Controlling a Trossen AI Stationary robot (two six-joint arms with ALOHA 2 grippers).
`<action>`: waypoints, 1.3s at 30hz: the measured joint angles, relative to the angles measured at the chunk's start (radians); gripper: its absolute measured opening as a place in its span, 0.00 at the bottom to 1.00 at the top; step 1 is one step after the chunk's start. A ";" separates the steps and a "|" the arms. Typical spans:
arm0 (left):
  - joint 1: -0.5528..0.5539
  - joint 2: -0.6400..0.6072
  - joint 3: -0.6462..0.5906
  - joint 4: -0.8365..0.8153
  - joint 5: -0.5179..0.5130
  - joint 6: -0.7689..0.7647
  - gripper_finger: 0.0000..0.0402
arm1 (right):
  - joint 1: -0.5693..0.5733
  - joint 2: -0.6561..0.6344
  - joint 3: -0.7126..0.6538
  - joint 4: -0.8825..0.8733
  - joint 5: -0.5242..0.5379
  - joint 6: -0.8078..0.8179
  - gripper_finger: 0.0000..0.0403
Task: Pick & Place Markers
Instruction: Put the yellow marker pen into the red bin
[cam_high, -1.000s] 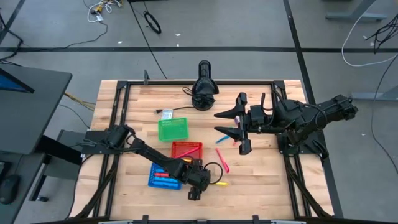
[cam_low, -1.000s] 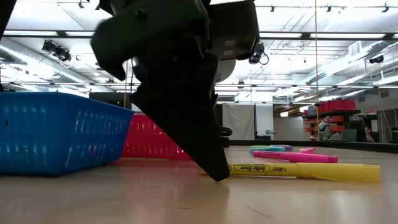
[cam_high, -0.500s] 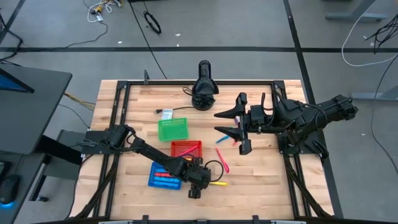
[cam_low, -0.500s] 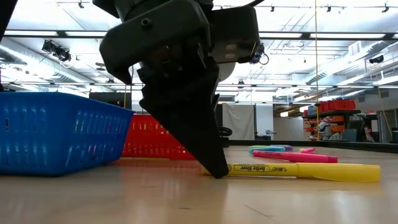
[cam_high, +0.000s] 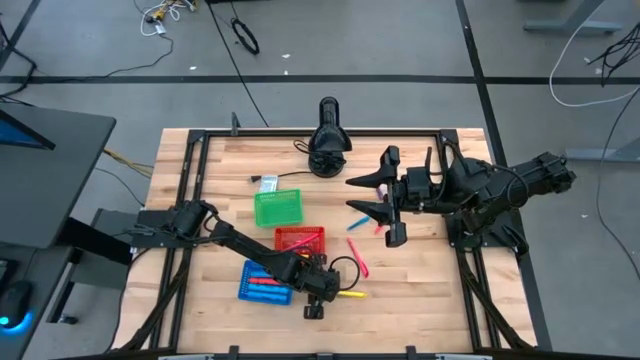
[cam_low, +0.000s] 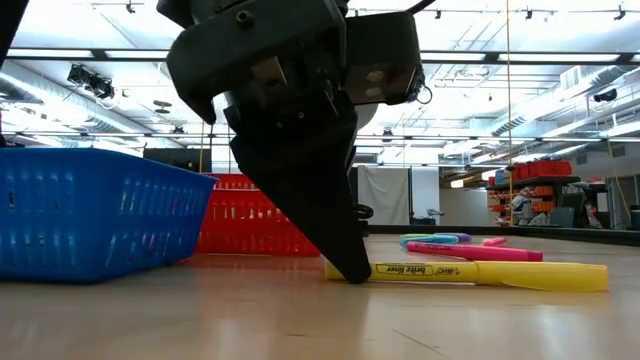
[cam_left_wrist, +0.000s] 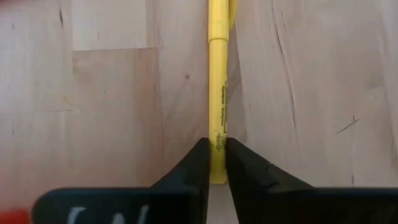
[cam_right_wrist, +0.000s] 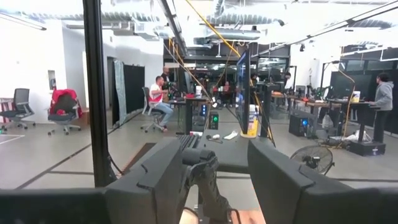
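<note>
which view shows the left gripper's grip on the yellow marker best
The left wrist view: the left gripper fingers close on the yellow marker. In the low view the gripper hides the contact; the high view is too distant; the right wrist view misses it.

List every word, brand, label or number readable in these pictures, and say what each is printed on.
"BIC brite liner": on the barrel of the yellow marker lying on the table, read in the low view, next to the left gripper.
The same marker's print in the left wrist view: too small to read.
White label by the green basket in the high view: too small to read.
The right gripper waits above the table, no text on it.
</note>
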 joint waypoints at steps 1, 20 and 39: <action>0.000 0.000 0.000 0.000 0.001 0.000 0.11 | 0.000 0.000 0.000 0.002 0.000 0.000 0.46; -0.002 -0.110 -0.004 -0.039 -0.084 -0.021 0.07 | 0.000 0.000 0.000 0.028 0.000 -0.001 0.46; -0.001 -0.139 0.257 -0.436 -0.098 -0.016 0.06 | 0.000 0.000 0.000 0.101 0.000 -0.041 0.46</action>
